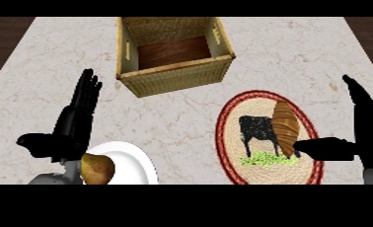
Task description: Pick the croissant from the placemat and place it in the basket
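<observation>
Croissant (285, 126) lies on placemat (268, 139) — right robot hand (350, 142) spread, thumb above its lower end. Basket (175, 75) stands apart on bench (291, 53). Left robot hand (73, 122) spread — fingers straight.

Pale marble counter (291, 48) — wicker basket (177, 76) at the far middle, round placemat (233, 122) near right, white plate (134, 159) near left.

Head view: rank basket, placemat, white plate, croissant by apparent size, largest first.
1. basket and placemat: close in apparent size; the basket looks a little larger, but it is unsure, so tied.
2. white plate: cut off by the lower edge, so its full size is unsure.
3. croissant: smallest.
</observation>
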Available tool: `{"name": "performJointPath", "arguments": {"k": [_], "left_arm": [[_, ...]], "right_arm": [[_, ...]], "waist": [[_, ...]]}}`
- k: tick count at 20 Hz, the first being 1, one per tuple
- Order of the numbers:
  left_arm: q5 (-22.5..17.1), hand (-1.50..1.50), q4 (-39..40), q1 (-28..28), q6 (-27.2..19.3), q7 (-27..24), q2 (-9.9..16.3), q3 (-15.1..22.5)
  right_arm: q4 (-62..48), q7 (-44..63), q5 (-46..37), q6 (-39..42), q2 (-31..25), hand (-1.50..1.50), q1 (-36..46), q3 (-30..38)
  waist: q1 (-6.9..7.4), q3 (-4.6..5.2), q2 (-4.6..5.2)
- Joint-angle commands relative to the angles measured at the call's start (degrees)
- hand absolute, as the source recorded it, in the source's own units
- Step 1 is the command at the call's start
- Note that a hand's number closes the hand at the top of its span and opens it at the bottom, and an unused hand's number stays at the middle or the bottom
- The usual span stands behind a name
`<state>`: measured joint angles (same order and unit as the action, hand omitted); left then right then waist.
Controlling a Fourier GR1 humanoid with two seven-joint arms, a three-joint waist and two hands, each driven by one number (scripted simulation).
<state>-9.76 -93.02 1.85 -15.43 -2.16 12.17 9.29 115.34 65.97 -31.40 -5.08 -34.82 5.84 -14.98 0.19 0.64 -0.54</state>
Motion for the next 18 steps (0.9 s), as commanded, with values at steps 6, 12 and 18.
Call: {"name": "performJointPath", "arguments": {"k": [6, 12, 18], "left_arm": [[0.7, 0.0, -2.1, 1.4, -1.2, 1.8, -1.0, 0.5], [-0.8, 0.0, -3.1, -0.8, 1.2, 1.5, 1.0, -1.2], [-0.5, 0.0, 1.3, 0.5, 2.1, -1.3, 0.1, -2.1]], "right_arm": [[1.5, 19.2, 1.7, 13.7, 1.3, -1.5, 5.6, -1.2], [-0.2, 19.2, 1.3, 16.7, 4.4, -1.5, 7.1, 1.7], [-1.3, 19.3, -4.0, 16.1, 9.6, -1.5, 7.6, 0.6]], "waist": [[-0.07, -0.33, 0.29], [0.37, -0.3, 0.25], [0.04, -0.46, 0.56]]}}
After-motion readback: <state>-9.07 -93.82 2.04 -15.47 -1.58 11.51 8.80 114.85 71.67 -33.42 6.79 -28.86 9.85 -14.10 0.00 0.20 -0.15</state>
